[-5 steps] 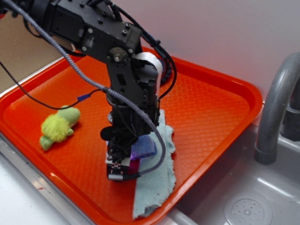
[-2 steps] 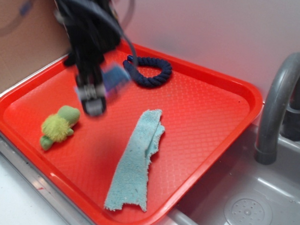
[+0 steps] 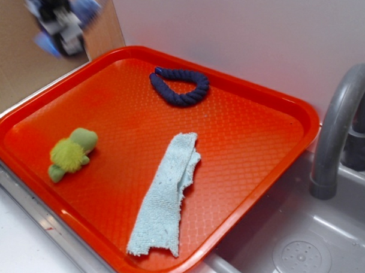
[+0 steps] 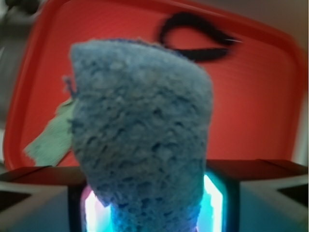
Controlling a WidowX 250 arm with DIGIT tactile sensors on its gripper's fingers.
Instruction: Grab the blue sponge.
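Clamping the blue sponge point(image 4: 142, 140), the gripper point(image 3: 61, 24) sits high at about 11 o'clock in the exterior view, blurred, above the far left corner of the orange tray point(image 3: 272, 145) and clear of its surface. Wrist view: sponge fills the middle of the picture, squeezed narrow at its base between the two dark gripper sides, porous periwinkle foam bulging wider toward the top. A bright cyan-pink glow shows at its foot on either side. In the exterior view the sponge reads only as a blue smear point(image 3: 86, 4) beside the gripper

On the tray, below and well apart from the gripper:
- navy rope ring point(image 3: 179, 87) at 12 o'clock, near the far rim, lying flat
- green plush toy point(image 3: 71, 153) at 9 o'clock, near the left rim
- pale teal cloth point(image 3: 165, 196) lying long from centre toward 6 o'clock, its near end close to the front rim

Grey faucet point(image 3: 339, 124) and sink point(image 3: 301, 257) at 3 to 5 o'clock, beside the tray
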